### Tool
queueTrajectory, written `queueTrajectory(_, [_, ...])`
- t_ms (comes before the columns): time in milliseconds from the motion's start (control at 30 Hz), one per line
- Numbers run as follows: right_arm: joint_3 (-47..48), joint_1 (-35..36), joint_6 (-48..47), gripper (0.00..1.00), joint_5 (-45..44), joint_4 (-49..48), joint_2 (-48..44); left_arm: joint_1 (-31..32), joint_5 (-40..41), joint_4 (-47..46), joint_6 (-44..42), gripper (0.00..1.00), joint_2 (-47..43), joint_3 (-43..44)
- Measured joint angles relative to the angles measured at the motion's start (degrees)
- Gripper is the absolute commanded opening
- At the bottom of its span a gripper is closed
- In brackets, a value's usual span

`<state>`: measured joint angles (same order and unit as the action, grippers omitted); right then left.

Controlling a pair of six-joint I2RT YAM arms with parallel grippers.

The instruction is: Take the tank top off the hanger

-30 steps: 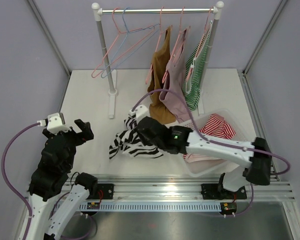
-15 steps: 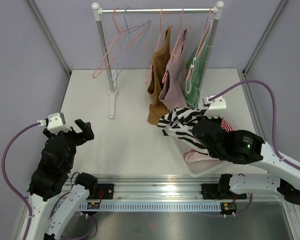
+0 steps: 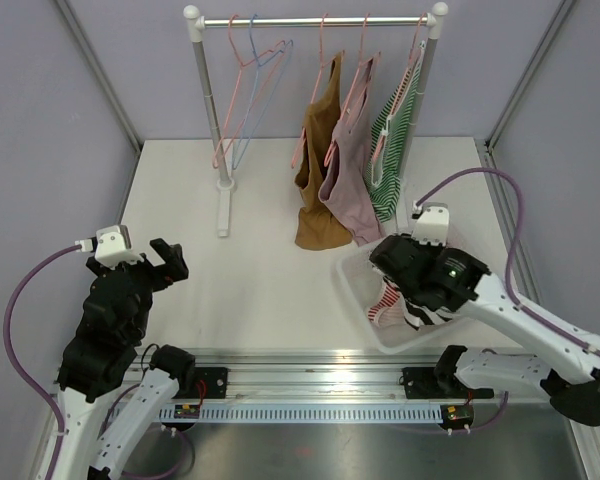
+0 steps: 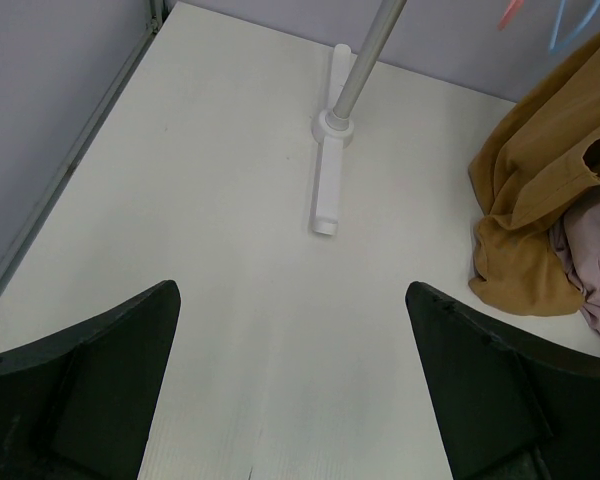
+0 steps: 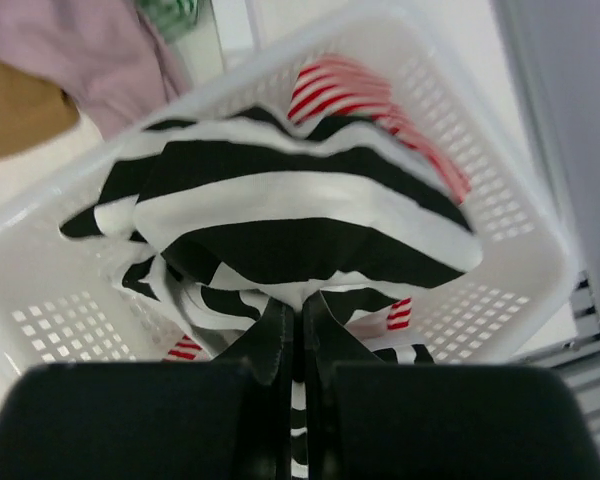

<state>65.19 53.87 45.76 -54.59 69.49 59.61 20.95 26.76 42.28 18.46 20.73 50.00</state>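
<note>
Black-and-white striped tank top [image 5: 300,230] is pinched between the pressed-together fingers of my right gripper [image 5: 300,330], which grips a gathered fold at the garment's lower edge. One second ago I held this top above the middle of the table [image 3: 230,290]. I have since carried it rightward, and it now hangs inside the rim of the white mesh basket [image 5: 500,300]. Result: the top is fully clear of its hanger, and the two empty hangers [image 3: 242,100] hang bare on the rail, swung in close to the post. In my judgement only the release remains. Basket contents: a red-and-white striped garment [image 5: 340,95] lies on the bottom, partly covered by the top I hold. My left gripper [image 4: 290,290] stands fully spread and empty over bare table. Three tops remain hung: brown top [image 3: 320,180], mauve top [image 3: 348,170], green striped top [image 3: 392,150].
</note>
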Motion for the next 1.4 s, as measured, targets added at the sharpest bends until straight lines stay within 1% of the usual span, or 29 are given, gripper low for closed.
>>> queueTrajectory(233, [-11.8,-8.83,-2.29,0.0,17.77,-12.11,8.33,0.0,-0.22,-0.07,0.0,0.99,0.39,0.02])
queueTrajectory(367, [-14.47,-10.86,-3.52,0.0,25.29,-17.73,11.32,0.0,-1.03,-0.2,0.0,0.99,1.07,0.0])
queueTrajectory(400, [-14.53,-10.99,-3.78,0.05,26.45,-18.51,11.52,0.0,-1.11,-0.28,0.0,0.99,1.14,0.0])
queueTrajectory(433, [-14.53,-11.15,-3.98,0.19,27.61,-19.23,11.52,0.0,-1.31,-0.31,0.0,0.99,1.16,0.0])
queueTrajectory(467, [-14.53,-11.28,-4.07,0.45,28.37,-19.76,11.3,0.0,-1.49,-0.35,0.0,0.99,1.16,0.0])
queueTrajectory(500, [-14.51,-11.37,-4.04,0.59,28.79,-19.89,11.1,0.0,-1.62,-0.42,0.0,0.99,1.14,0.0])
queueTrajectory(567, [-13.99,-11.43,-4.2,0.67,29.0,-19.26,10.14,0.0,-2.56,-0.44,0.0,0.99,1.16,0.0])
queueTrajectory(600, [-13.38,-11.43,-4.2,0.78,28.94,-18.36,9.35,-0.02,-3.34,-0.5,0.0,0.99,1.22,0.02])
queueTrajectory(667, [-11.47,-11.45,-4.11,0.8,28.5,-15.91,6.36,-0.02,-5.29,-0.7,0.0,0.99,1.75,0.13])
queueTrajectory(767, [-7.8,-11.52,-4.83,0.84,27.39,-13.22,-0.85,0.0,-10.32,-0.85,0.28,0.99,5.22,2.03])
queueTrajectory(800, [-6.97,-11.52,-5.11,0.87,27.08,-12.85,-3.13,-0.02,-12.31,-0.87,0.66,0.99,6.88,3.32])
queueTrajectory(833, [-6.23,-11.52,-5.77,0.93,27.04,-13.0,-6.34,0.0,-14.53,-0.96,1.07,0.99,8.83,4.92])
queueTrajectory(900, [-6.21,-11.56,-7.48,0.94,27.3,-14.43,-12.96,0.0,-19.67,-2.51,2.08,0.99,12.9,8.11])
queueTrajectory(933, [-6.82,-11.56,-8.37,0.99,28.39,-16.17,-16.41,0.02,-22.14,-3.63,2.73,0.99,14.78,9.51])
queueTrajectory(1033, [-12.41,-11.63,-10.47,0.99,33.22,-24.06,-27.41,0.96,-27.76,-6.8,4.55,0.99,20.52,13.77])
queueTrajectory(1133, [-19.96,-11.65,-11.08,1.0,38.32,-30.32,-35.41,4.83,-30.4,-8.57,5.35,0.99,28.22,21.22])
queueTrajectory(1200, [-23.54,-11.65,-11.34,0.99,40.87,-32.5,-38.01,8.11,-31.15,-10.12,4.74,0.99,34.99,28.83])
queueTrajectory(1267, [-25.07,-11.65,-11.52,1.0,42.95,-33.59,-38.73,10.36,-31.76,-12.2,3.32,0.99,42.03,36.48])
queueTrajectory(1400, [-25.35,-11.65,-11.52,0.99,48.09,-35.74,-38.71,11.3,-32.37,-14.03,-0.13,0.99,56.02,51.6])
